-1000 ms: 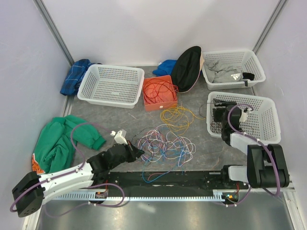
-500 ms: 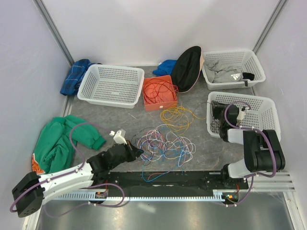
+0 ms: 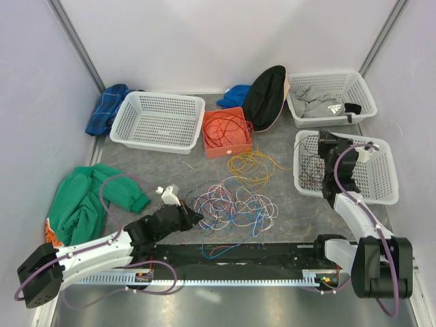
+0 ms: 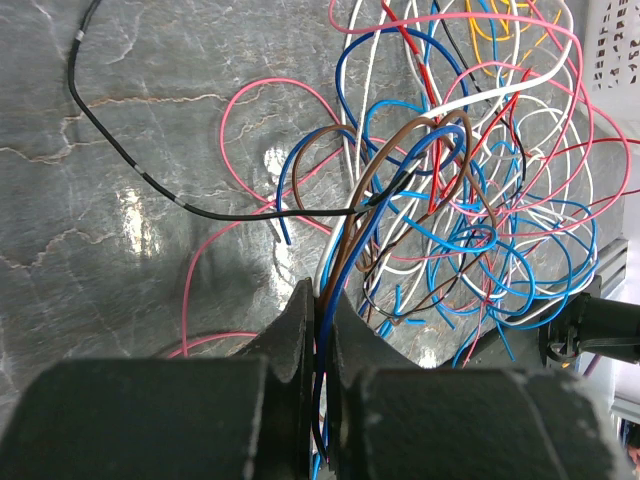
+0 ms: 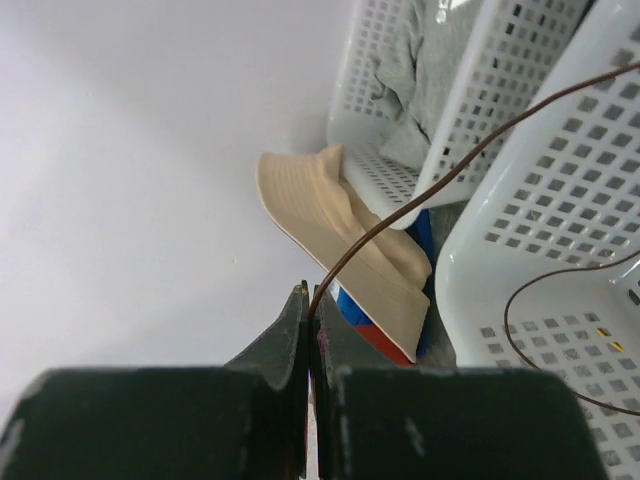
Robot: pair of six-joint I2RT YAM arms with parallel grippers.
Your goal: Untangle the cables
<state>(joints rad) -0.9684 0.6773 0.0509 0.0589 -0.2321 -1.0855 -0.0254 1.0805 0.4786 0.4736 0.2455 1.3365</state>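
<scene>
While the left claw is pinched shut on brown and blue strands at the near-left edge of the cable tangle in the middle of the desk, the right claw grips a single brown wire above the near white basket. The tangle lies well to the left of the right claw. The left arm is nearer to it, so any separating pull would likely run left to right.

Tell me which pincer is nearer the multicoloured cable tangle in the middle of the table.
Left. The left pincer sits at the left edge of the cable tangle, shut on strands of it. The right pincer is over the white basket to its right, pinching a brown cable.
</scene>
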